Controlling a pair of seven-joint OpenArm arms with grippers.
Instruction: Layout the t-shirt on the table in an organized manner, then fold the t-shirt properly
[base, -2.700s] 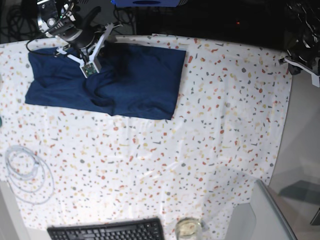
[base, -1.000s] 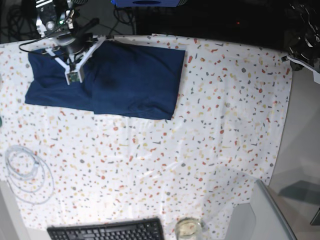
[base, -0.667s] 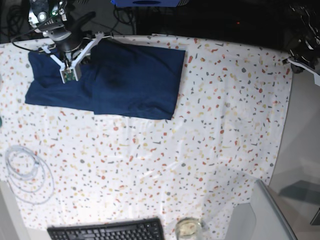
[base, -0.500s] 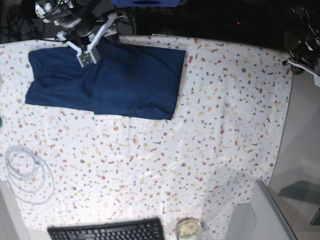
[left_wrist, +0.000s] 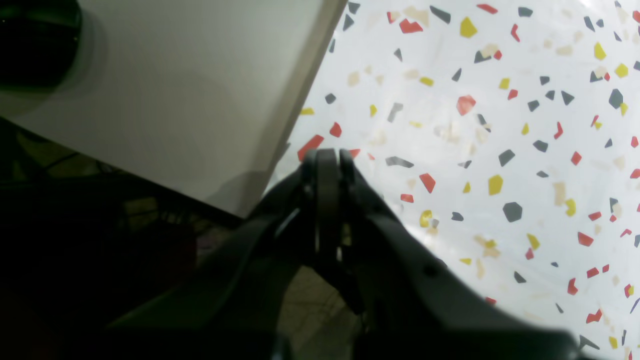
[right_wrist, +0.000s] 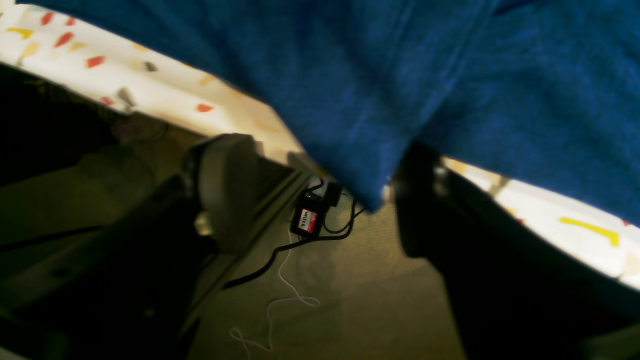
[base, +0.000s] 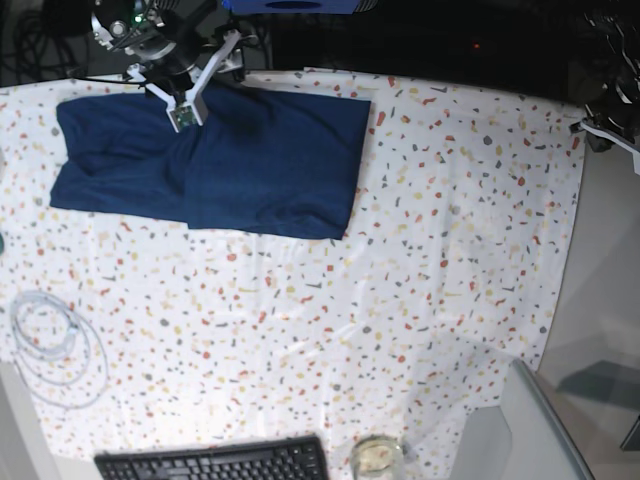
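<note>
Retreating toward the upper left of the frame, the right tool (base: 187, 100) is closing, pinching nothing. The t-shirt (base: 215, 160) is lying partly folded in an uneven shape on the bench (base: 400, 270); folding is still under way. The left tool (left_wrist: 327, 160) is staying pressed together, idle.

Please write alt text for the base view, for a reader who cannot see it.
A partly folded navy t-shirt lies at the far left of a speckled white table, with the open right gripper over its far edge. A keyboard sits at the near edge.

The keyboard (base: 215, 462) and glass jar (base: 377, 458), at the table's (base: 420, 260) near edge, are cut off by the frame.
</note>
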